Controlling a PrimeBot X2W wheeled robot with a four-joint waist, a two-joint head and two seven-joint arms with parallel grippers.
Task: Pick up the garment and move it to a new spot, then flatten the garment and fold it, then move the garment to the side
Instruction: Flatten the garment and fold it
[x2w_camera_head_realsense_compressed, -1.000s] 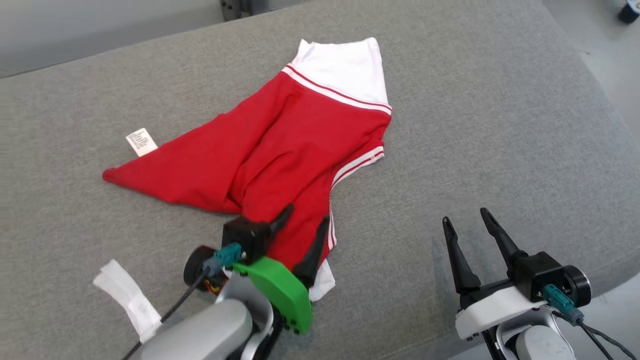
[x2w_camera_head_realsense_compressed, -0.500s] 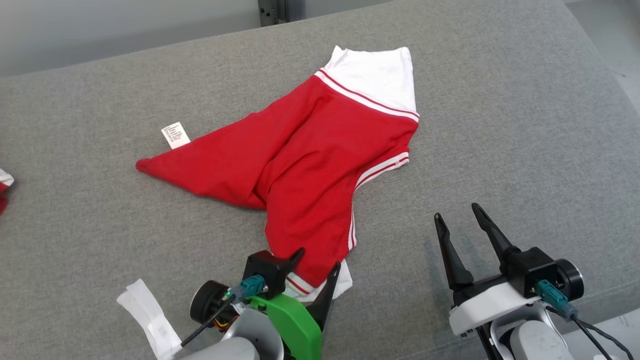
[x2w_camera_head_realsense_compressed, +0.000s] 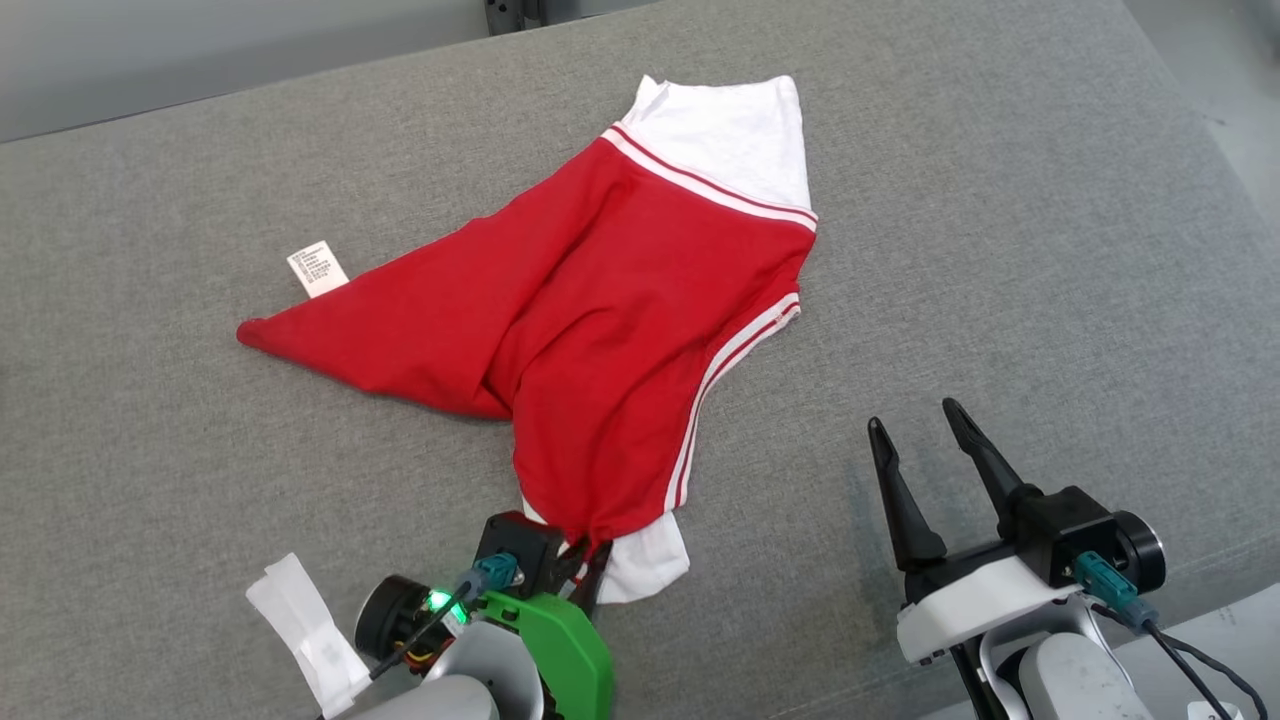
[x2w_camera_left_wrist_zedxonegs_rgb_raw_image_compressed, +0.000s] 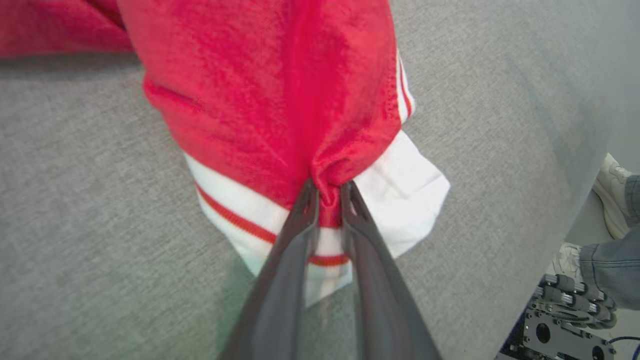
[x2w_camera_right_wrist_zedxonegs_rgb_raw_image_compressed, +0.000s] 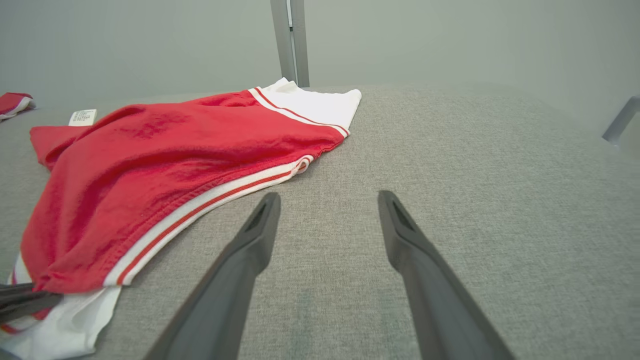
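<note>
grey cushion (x2w_camera_head_realsense_compressed: 1000, 250), left tool (x2w_camera_left_wrist_zedxonegs_rgb_raw_image_compressed: 328, 192) pinching red garment (x2w_camera_head_realsense_compressed: 600, 290) hem

The garment (x2w_camera_head_realsense_compressed: 600, 300) lies on the worktop (x2w_camera_head_realsense_compressed: 1000, 250), running from far right to near centre, with one corner reaching left. Its tag (x2w_camera_head_realsense_compressed: 318, 269) lies just behind that corner. The left end effector (x2w_camera_left_wrist_zedxonegs_rgb_raw_image_compressed: 328, 190) pinches the garment's near end. The right end effector (x2w_camera_head_realsense_compressed: 913, 415) is to the right, apart from the garment. A paper strip (x2w_camera_head_realsense_compressed: 305, 630) lies left of the left end effector.
</note>
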